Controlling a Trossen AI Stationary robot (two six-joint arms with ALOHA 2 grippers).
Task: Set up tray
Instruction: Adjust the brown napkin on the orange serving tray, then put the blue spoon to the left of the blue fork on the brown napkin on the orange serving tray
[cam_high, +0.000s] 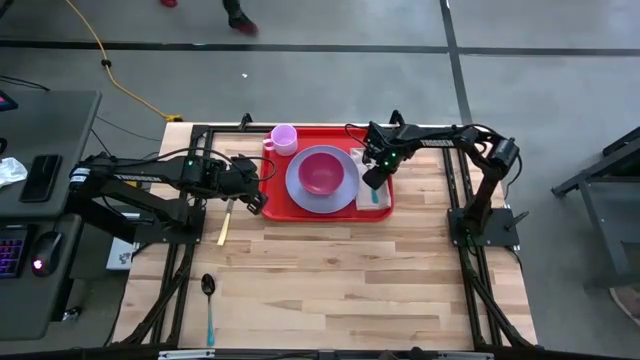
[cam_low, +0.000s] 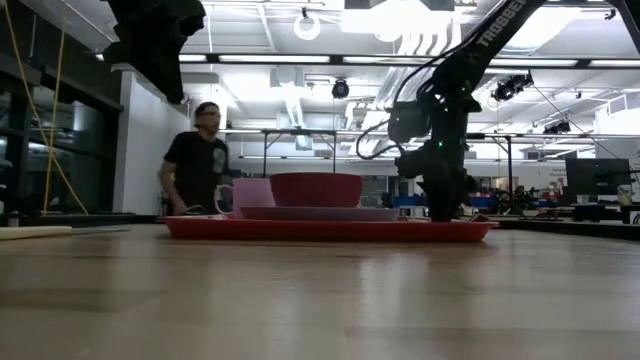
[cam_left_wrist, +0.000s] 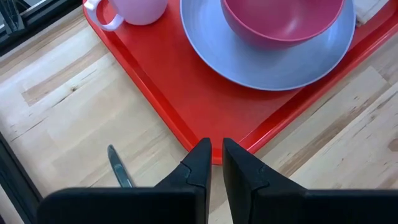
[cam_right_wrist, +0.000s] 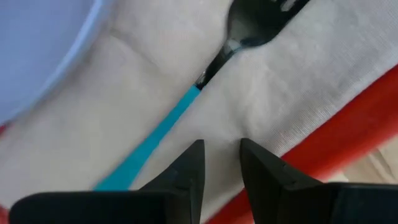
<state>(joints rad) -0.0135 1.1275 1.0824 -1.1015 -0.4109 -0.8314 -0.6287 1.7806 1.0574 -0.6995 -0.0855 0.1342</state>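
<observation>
The near half of the tabletop (cam_high: 340, 290) lies open wood, broken only by a spoon (cam_high: 208, 300) near its left edge. The tray (cam_high: 275, 200) is crowded: a plate (cam_high: 300, 190) with a bowl (cam_high: 322, 172) fills its middle, a cup (cam_high: 283, 139) stands at its far left corner, and a napkin (cam_right_wrist: 124, 99) with a fork (cam_right_wrist: 186, 99) takes its right end, where the right tool (cam_high: 374, 177) hangs low. The left tool (cam_high: 252, 196) blocks the tray's left edge, beside a knife (cam_high: 226, 221).
</observation>
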